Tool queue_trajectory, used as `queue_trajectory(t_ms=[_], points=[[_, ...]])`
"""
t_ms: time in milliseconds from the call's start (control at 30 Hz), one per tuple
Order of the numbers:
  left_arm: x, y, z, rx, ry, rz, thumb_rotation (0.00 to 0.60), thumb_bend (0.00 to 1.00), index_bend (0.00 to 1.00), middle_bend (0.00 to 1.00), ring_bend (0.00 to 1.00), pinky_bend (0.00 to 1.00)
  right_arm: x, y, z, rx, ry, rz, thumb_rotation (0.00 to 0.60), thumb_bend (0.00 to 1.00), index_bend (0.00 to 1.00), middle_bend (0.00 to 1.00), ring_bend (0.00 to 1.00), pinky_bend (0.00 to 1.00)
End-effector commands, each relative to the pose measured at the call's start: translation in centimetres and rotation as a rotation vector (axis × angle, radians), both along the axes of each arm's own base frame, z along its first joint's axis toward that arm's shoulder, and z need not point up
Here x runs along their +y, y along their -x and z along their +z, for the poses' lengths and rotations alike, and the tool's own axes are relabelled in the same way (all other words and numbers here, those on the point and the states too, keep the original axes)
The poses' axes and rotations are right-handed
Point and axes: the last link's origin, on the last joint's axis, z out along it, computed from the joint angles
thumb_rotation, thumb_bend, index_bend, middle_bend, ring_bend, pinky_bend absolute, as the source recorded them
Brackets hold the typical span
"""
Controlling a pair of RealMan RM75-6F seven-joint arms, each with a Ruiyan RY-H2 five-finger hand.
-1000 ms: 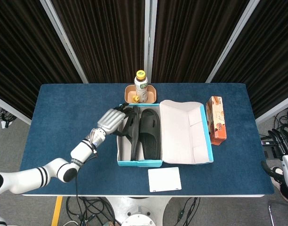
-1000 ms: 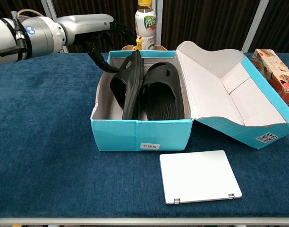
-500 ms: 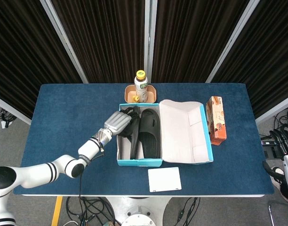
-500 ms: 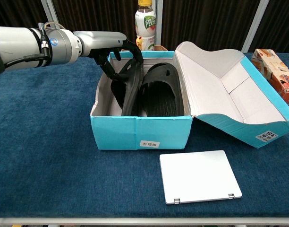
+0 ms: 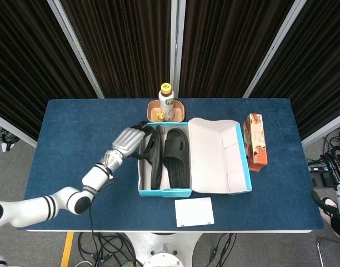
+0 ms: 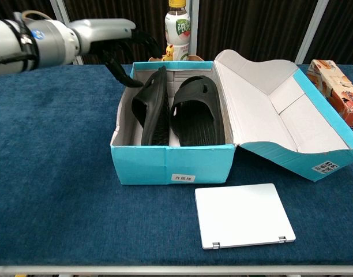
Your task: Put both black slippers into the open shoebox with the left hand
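Both black slippers lie inside the open teal shoebox (image 5: 164, 192) (image 6: 171, 163). The right-hand slipper (image 5: 175, 156) (image 6: 196, 109) lies flat, sole down. The left-hand slipper (image 5: 153, 161) (image 6: 151, 109) stands on its edge and leans toward the box's left wall. My left hand (image 5: 127, 142) (image 6: 116, 46) hovers at the box's far left corner with its dark fingers (image 6: 126, 74) spread. One fingertip is at or very near the leaning slipper's far end, and the hand grips nothing. My right hand shows only at the head view's far right edge.
The box lid (image 5: 217, 156) (image 6: 269, 109) lies open to the right. A drink bottle (image 5: 166, 102) (image 6: 177, 26) stands behind the box. An orange snack carton (image 5: 255, 142) (image 6: 341, 86) is at the right. A flat white panel (image 5: 194, 211) (image 6: 243, 214) lies before the box.
Half a second ago my left hand was over the box, on the left slipper. It has since drawn back to the left, and that slipper has settled lower on its edge.
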Motion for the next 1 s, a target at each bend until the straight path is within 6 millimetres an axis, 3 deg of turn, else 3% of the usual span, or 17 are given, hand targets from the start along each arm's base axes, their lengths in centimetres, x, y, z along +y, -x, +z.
queue_trajectory(t_ms=[33, 200, 300, 467, 600, 767, 1000], points=[[-0.7, 2.5, 3.9, -0.086, -0.090, 0.040, 0.600, 0.26, 0.23, 0.17, 0.00, 0.21, 0.1, 0.1, 0.0, -0.004, 0.001, -0.003, 0.600, 0.16, 0.01, 0.09, 0.00, 0.07], [-2.5, 7.9, 8.4, -0.092, -0.271, 0.104, 0.600, 0.25, 0.23, 0.17, 0.00, 0.21, 0.0, 1.0, 0.0, -0.028, -0.001, -0.024, 0.600, 0.16, 0.01, 0.09, 0.00, 0.07], [-4.6, 11.5, 10.8, -0.049, -0.398, 0.138, 0.600, 0.25, 0.24, 0.17, 0.00, 0.20, -0.3, 1.8, -0.2, -0.053, -0.009, -0.041, 0.600, 0.16, 0.01, 0.09, 0.00, 0.07], [-9.7, 17.5, 13.2, 0.103, -0.533, 0.191, 0.600, 0.23, 0.23, 0.17, 0.00, 0.18, -0.7, 3.2, -0.6, -0.098, -0.031, -0.054, 0.600, 0.16, 0.01, 0.09, 0.00, 0.07], [-13.9, 20.6, 14.2, 0.178, -0.568, 0.247, 0.600, 0.21, 0.23, 0.17, 0.00, 0.15, -0.9, 3.6, -1.0, -0.118, -0.065, -0.046, 0.600, 0.16, 0.01, 0.08, 0.00, 0.07], [-18.5, 22.2, 14.9, 0.193, -0.584, 0.306, 0.600, 0.20, 0.23, 0.17, 0.00, 0.15, -0.7, 3.2, -1.2, -0.141, -0.083, -0.017, 0.600, 0.16, 0.01, 0.08, 0.00, 0.06], [-21.9, 22.4, 15.2, 0.147, -0.563, 0.390, 0.600, 0.17, 0.23, 0.17, 0.00, 0.15, 0.0, 2.8, -1.7, -0.141, -0.078, -0.014, 0.600, 0.16, 0.01, 0.08, 0.00, 0.05]])
